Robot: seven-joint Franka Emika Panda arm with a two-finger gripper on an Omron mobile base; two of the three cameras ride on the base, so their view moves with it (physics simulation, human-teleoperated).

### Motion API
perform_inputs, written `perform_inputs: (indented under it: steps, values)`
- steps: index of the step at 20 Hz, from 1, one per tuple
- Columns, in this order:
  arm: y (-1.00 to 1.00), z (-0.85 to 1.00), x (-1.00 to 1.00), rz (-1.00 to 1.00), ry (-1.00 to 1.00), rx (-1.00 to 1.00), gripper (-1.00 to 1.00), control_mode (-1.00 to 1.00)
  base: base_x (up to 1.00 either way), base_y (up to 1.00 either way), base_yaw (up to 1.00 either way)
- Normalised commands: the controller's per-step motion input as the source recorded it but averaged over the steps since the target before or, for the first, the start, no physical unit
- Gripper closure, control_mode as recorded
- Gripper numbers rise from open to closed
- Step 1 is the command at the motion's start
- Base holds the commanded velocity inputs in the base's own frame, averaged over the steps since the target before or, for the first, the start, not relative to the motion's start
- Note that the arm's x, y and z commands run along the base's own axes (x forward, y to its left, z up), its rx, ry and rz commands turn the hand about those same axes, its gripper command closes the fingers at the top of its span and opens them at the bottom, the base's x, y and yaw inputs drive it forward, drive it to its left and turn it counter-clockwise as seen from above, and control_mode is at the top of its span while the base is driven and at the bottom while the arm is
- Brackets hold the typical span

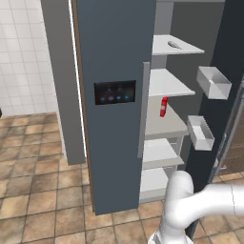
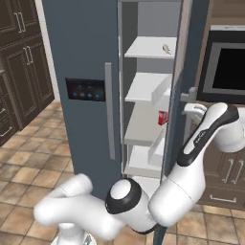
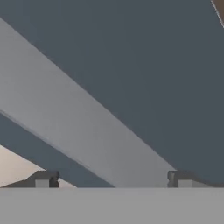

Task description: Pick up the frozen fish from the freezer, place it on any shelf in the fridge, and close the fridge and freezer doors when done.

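The tall dark blue-grey door with the black blue-lit panel (image 1: 114, 95) stands shut, its long vertical grey handle (image 1: 142, 109) along the edge nearest the open compartment. Beside that door, the neighbouring compartment (image 1: 164, 119) stands open, showing a stack of flat pale grey shelves. The small slender silvery-grey frozen fish (image 1: 173, 45) lies on the top shelf (image 1: 186, 47) of this open compartment, toward its right side, touching nothing else. Two shelves below it, a small red upright bottle (image 1: 163, 106) stands on a darker grey shelf (image 1: 164, 125).

The open plain dark blue-grey door (image 1: 217, 114) swings out on the far side of the shelves from the panelled door and carries two box-like pale grey bins (image 1: 213, 82) on its inner face, one above the other.

The white arm reaches round to this open door's outer side. In the hand view the gripper (image 3: 113, 180) sits close against the door's dark face, a long grey handle (image 3: 74, 127) running slantwise between the two dark fingertips (image 3: 43, 179). The jaws are spread wide and grip nothing.
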Motion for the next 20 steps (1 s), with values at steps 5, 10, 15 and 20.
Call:
perform_inputs:
  steps: [5,10,15,20]
  values:
    - [1.0,0.0,0.14,0.02,-0.1,0.0,-1.0,-1.0,0.0,0.0,0.0]
    - [1.0,0.01,0.2,0.0,-0.12,0.0,-1.0,-1.0,0.0,0.0,0.0]
    - [0.99,0.05,0.25,0.0,-0.13,0.0,-1.0,-1.0,0.0,0.0,0.0]
    - [0.92,0.07,0.29,0.0,-0.14,0.0,-1.0,-1.0,0.0,0.0,0.0]
